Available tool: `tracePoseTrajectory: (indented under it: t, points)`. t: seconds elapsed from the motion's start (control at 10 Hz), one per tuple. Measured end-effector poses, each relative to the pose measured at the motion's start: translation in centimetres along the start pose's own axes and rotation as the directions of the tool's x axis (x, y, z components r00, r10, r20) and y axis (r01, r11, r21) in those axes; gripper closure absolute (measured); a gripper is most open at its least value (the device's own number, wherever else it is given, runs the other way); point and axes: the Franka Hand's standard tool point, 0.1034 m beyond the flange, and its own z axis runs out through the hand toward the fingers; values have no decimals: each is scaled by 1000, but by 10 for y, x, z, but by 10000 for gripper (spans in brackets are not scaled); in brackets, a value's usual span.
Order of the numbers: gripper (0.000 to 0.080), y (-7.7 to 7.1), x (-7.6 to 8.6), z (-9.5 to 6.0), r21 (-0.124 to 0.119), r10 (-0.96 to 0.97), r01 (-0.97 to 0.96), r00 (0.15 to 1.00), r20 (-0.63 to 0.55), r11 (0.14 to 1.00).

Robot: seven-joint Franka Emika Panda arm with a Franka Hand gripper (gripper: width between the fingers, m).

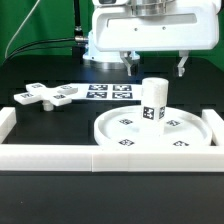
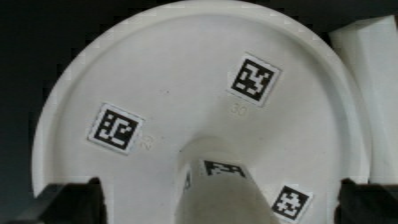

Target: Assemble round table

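Tabletop scene on a black work surface, fenced at the front and sides by long white border blocks [image 1: 60, 157]. The large round rimmed disc [image 1: 152, 138] lay flat toward the exterior view's right, just inside the front block. The short thick cylinder [image 1: 153, 100] stood upright near the disc's middle, touching it. Whether it was fully seated there could not be told.

The cross-shaped four-armed piece [image 1: 45, 96] lay flat toward the exterior view's left, well apart from the disc. The marker board [image 1: 110, 91] lay between them, farther back.

The gripper [image 1: 155, 66] hovered above the cylinder with its two fingers [image 1: 130, 62] spread wide, holding nothing and touching nothing. In the wrist view, the disc [image 2: 178, 90] filled most of the picture. The cylinder [image 2: 240, 180] showed foreshortened near one edge, and dark fingertips [image 2: 71, 205] were visible at the corners on either side of it.

By judgement, the likely next step was to descend and grasp the cylinder, probably to twist it tighter. Several things could go wrong. If the descent was off-centre, one finger could land on the cylinder's top or push its side, tipping it if it was only loosely seated. A skewed grip could tilt the cylinder and jam the joint. The disc was unclamped, so a twist might simply spin or slide it against the border block instead of tightening anything.
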Motion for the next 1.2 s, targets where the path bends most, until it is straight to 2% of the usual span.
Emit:
tracePoseTrajectory:
  t: [0.1,0.2,0.3,0.5,0.7,0.8,1.1,1.2]
  points:
    - [151,0,-1,0,-8,-65,66,998,6,998]
    - [151,0,-5,2,-35,-108,109,994,24,993]
    - [151,10,-9,8,-42,-139,139,990,19,989]
    - [151,58,-18,19,-66,-204,205,979,26,977]
    - [151,113,-12,20,-84,-266,267,964,24,960]
    - [151,126,-10,18,-83,-268,270,963,25,959]
    - [151,125,-10,18,-82,-267,268,963,26,960]
    - [151,128,-8,18,-93,-265,264,964,1,960]
